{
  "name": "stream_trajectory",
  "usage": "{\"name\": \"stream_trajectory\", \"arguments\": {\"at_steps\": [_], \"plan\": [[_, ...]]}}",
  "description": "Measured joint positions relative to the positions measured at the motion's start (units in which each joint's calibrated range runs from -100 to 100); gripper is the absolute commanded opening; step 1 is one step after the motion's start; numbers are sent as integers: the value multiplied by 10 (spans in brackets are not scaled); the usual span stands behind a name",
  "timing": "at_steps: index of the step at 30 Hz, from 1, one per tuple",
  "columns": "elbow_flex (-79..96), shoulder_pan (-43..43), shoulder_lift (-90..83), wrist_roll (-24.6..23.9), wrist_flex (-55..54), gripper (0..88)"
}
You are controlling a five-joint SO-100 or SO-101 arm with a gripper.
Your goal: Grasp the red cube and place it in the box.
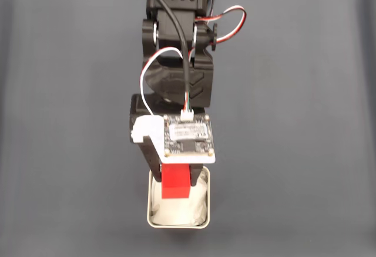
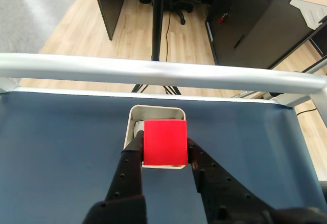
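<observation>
The red cube (image 1: 175, 181) (image 2: 164, 142) is pinched between the two black fingers of my gripper (image 1: 175, 178) (image 2: 164, 150), which is shut on it. It hangs right over the box (image 1: 202, 207) (image 2: 156, 112), a square pale tin lined with white wrinkly paper, near the bottom middle of the fixed view. In the wrist view the cube covers most of the box's inside, with the tin's far rim showing beyond it. Whether the cube touches the paper cannot be told.
The dark blue-grey table surface (image 1: 294, 151) spreads around the box on all sides. A silver rail (image 2: 153, 73) runs along the table's far edge in the wrist view, with a wooden floor and office furniture beyond. The arm's body and cables (image 1: 182, 51) occupy the upper middle.
</observation>
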Motion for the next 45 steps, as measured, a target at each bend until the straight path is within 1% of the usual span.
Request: {"name": "stream_trajectory", "arguments": {"at_steps": [22,40,43,45], "plan": [[-42,-8,74,-9,-2,67],[-42,-8,93,-12,-17,68],[-42,-9,93,-15,-18,94],[-42,-10,93,-15,-20,172]]}}
